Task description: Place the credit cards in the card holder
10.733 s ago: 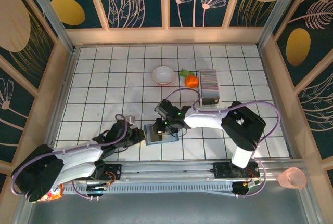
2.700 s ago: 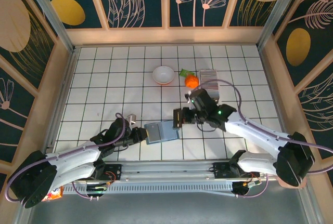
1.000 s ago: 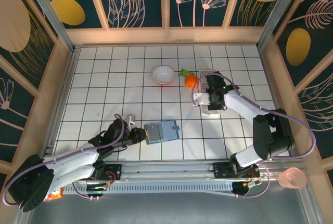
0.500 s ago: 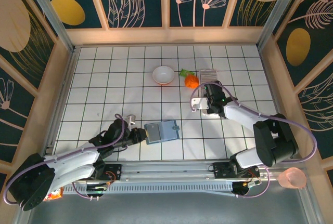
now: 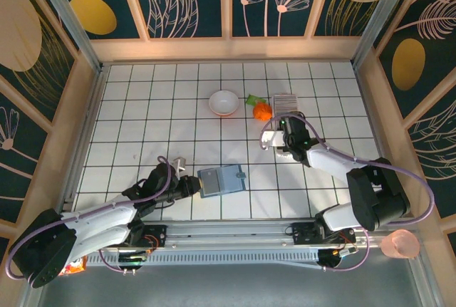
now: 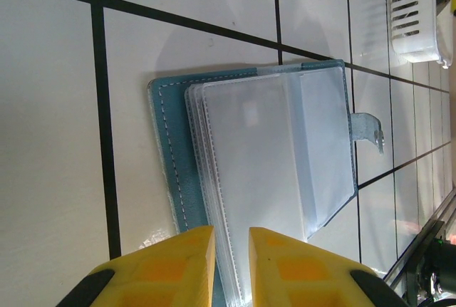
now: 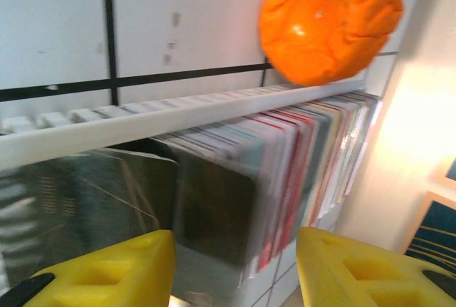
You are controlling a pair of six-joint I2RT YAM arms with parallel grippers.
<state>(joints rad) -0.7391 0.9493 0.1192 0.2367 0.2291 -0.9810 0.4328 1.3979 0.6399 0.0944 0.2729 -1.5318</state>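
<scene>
The left gripper (image 6: 231,234) is part open at the card holder (image 6: 285,150) near the table's (image 5: 142,107) front edge. The right gripper (image 7: 235,239) is gaping over the credit cards (image 7: 285,157), print blurred.

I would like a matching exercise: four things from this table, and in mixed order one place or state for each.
1 card holder
2 white bowl
3 credit cards
4 right gripper

A on edge in a white tray
B lying open, at the left gripper
C open, at the cards
D left of the orange toy

Pairs: 1-B, 2-D, 3-A, 4-C
</scene>
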